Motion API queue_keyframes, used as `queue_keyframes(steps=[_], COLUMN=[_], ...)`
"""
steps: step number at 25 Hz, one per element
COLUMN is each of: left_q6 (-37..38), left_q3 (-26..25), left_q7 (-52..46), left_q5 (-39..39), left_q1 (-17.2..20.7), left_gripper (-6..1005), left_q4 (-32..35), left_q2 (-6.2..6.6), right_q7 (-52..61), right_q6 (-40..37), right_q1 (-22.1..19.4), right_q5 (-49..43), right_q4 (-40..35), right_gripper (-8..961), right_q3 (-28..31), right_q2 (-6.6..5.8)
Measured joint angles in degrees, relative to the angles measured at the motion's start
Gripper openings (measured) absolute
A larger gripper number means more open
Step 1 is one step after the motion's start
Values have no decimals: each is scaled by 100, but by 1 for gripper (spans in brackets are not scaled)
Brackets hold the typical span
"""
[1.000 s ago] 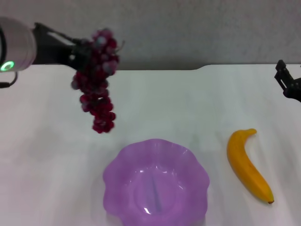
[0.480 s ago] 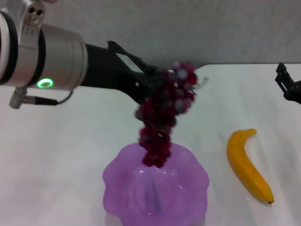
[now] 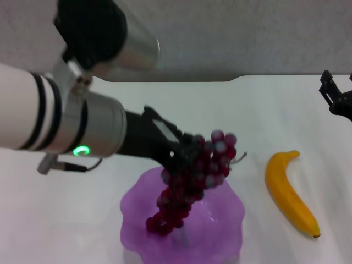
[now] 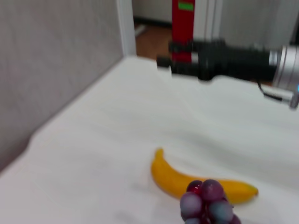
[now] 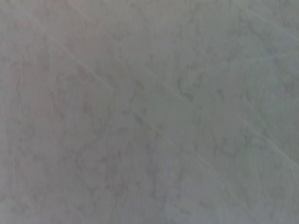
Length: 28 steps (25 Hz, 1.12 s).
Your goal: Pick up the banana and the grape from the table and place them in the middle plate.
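I have the left gripper (image 3: 184, 151) clamped on the grape (image 3: 190, 179), dangling into the middle plate (image 3: 234, 212), unreleased. The banana (image 3: 289, 192) lies untouched on the table (image 3: 55, 220). Right gripper (image 3: 336, 99) is parked at the far right; whether it is open I cannot tell.

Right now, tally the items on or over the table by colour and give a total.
Purple: 1, the middle plate.
Dark red: 1, the grape, hanging over the plate from the left gripper.
Yellow: 1, the banana, lying on the table.
Total: 3.
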Motion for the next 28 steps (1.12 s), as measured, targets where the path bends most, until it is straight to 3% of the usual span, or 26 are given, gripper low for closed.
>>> queue_keyframes(steps=[7,16,24,28], left_q6=[442,1173,2063,2153], left_q3=[639,1292,1395,1392], left_q7=[23,156,345,345], left_q5=[4,45,10,-7], left_q1=[-96,-646,-963,-954], left_gripper=[152,148,148,145], left_q4=[1012,2697,4027,4001], left_q2=[-4,-4,-4,-4], right_q7=[0,-6,-9,-9], right_q6=[-1,-1,-1,0], right_q1=[5,9,59,57], right_q5=[0,0,0,0], right_q4=[-7,-17,25,31], right_gripper=[655,655,655,655], right_q3=[-6,-1,-19,-20], right_q2=[0,0,0,0])
